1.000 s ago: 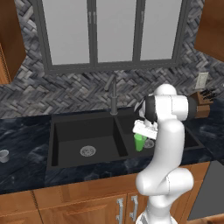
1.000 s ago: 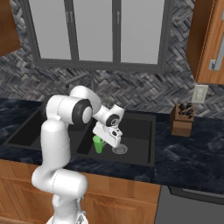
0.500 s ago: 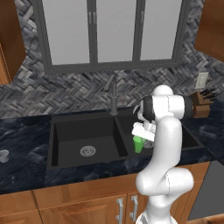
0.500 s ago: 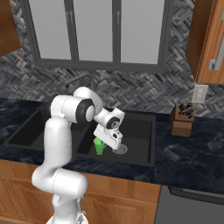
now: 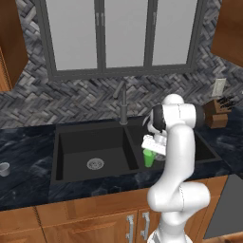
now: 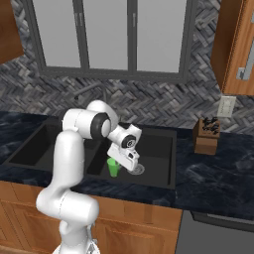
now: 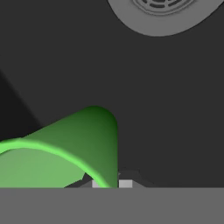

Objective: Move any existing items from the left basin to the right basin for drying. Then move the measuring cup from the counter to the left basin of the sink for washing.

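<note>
Left base view puts the green tumbler (image 5: 149, 158) low in the right basin (image 5: 203, 151), upright under the gripper (image 5: 153, 145), just past the centre divider from the left basin (image 5: 76, 142). Right base view agrees: tumbler (image 6: 114, 167) beside the steel drain (image 6: 136, 169), gripper (image 6: 122, 158) right above it. Hand view brings the tumbler's rim (image 7: 52, 153) up against the fingertips at the bottom edge, jaws pinched shut on the wall of the cup, black basin floor and the drain (image 7: 164, 13) beyond. Cannot tell whether the cup's base already touches the floor or hangs just above. Judged as part 1 nearly finished: left basin shows nothing but its own drain (image 5: 95, 163), and the tumbler needs only setting down and letting go. Part 2 not yet begun: measuring cup (image 5: 4, 168) sits on the counter (image 5: 28, 156) far to the left, well apart from the sink (image 5: 128, 142), untouched. Left to do: release, lift clear, fetch that cup, place it in the left basin.
</note>
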{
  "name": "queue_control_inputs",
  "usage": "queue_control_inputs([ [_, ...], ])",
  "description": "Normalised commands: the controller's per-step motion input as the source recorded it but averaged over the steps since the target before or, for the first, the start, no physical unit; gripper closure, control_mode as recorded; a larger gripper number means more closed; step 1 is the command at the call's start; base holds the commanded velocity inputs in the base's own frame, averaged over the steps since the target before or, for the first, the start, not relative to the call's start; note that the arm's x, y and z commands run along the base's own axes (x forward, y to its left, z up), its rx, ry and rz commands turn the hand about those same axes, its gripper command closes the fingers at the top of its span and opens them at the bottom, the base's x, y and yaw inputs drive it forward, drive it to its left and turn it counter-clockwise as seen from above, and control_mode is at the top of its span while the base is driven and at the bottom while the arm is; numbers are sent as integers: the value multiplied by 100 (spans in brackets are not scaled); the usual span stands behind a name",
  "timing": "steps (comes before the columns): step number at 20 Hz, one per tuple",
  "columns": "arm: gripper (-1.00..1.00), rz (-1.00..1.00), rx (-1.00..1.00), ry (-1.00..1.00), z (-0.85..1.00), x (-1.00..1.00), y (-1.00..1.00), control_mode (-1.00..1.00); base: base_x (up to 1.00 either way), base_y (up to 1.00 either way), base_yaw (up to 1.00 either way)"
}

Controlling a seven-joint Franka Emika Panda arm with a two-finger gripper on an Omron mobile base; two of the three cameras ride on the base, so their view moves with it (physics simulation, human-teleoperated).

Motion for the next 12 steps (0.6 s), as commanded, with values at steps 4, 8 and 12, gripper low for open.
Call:
queue_control_inputs([
  [4,100,0,0,0,-21,15,0,-100,0,0,0],
  [8,100,0,1,0,-14,8,0,-100,0,0,0],
  [12,100,0,1,0,-15,5,0,-100,0,0,0],
])
